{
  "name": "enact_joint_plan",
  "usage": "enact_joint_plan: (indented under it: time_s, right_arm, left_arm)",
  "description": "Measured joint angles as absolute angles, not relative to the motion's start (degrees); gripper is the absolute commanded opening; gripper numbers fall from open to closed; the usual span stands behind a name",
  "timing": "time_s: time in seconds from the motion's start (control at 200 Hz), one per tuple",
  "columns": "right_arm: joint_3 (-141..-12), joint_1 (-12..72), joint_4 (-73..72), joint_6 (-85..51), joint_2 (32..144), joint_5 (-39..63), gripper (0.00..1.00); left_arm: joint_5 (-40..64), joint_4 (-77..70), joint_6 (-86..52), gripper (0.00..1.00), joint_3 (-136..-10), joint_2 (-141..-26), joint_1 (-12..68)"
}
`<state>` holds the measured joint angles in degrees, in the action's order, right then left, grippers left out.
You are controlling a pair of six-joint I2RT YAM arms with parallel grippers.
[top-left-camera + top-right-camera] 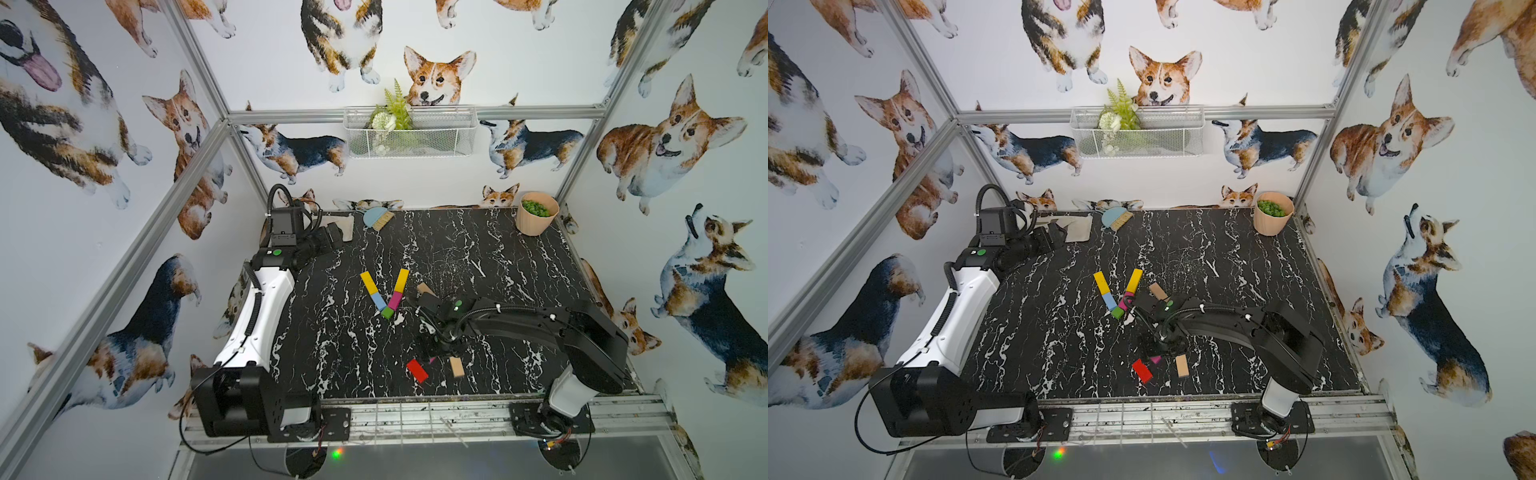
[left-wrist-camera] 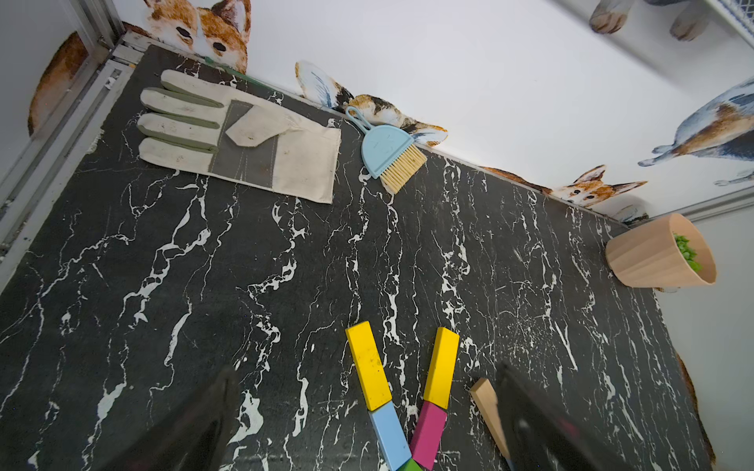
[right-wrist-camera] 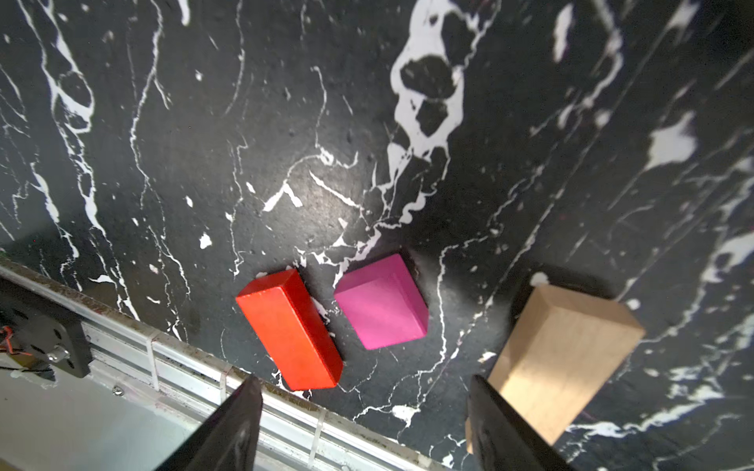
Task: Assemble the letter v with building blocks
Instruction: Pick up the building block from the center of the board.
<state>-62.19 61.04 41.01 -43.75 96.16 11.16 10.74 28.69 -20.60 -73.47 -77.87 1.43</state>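
Five building blocks lie in a V at mid-table: a yellow bar [image 1: 368, 281], light blue [image 1: 378, 300], green [image 1: 387, 312] at the tip, magenta [image 1: 395, 300] and a second yellow bar [image 1: 401, 279]. A tan block [image 1: 426, 289] lies just right of the V. Near the front edge lie a red block [image 3: 289, 330], a short magenta block [image 3: 381, 304] and a tan block [image 3: 559, 350]. My right gripper [image 3: 364, 381] hangs open above them, holding nothing. My left gripper [image 2: 366, 371] is open and empty at the back left, far from the V.
A work glove [image 2: 240, 134] and a small blue brush [image 2: 387, 149] lie along the back wall. A tan pot of greens [image 1: 536, 212] stands in the back right corner. A metal rail [image 1: 415, 411] runs along the table's front edge, close to the red block.
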Motion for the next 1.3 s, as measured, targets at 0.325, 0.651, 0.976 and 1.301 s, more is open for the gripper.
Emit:
enact_joint_plan:
  time_s: [0.325,0.651,0.976,1.301]
  right_arm:
    - [-63.05,61.12,40.03,-45.25,99.74,14.44,0.8]
    - [-64.79,60.2,39.22,-45.23,102.85,16.19,0.79]
    - [-68.18,58.26,38.79,-44.93,106.21,16.78,0.79]
    - [-72.75,57.98,41.36,-42.94,108.18,14.04,0.78]
  left_arm:
    - [10.76,28.69,-20.69,1.0,-73.43,-77.87,1.43]
    - [10.76,28.69,-20.75,1.0,-73.43,-77.87,1.43]
    - [10.74,28.69,-20.73,1.0,-73.43,-77.87,1.43]
    - [10.72,28.71,-20.73,1.0,-73.43,-77.89,1.43]
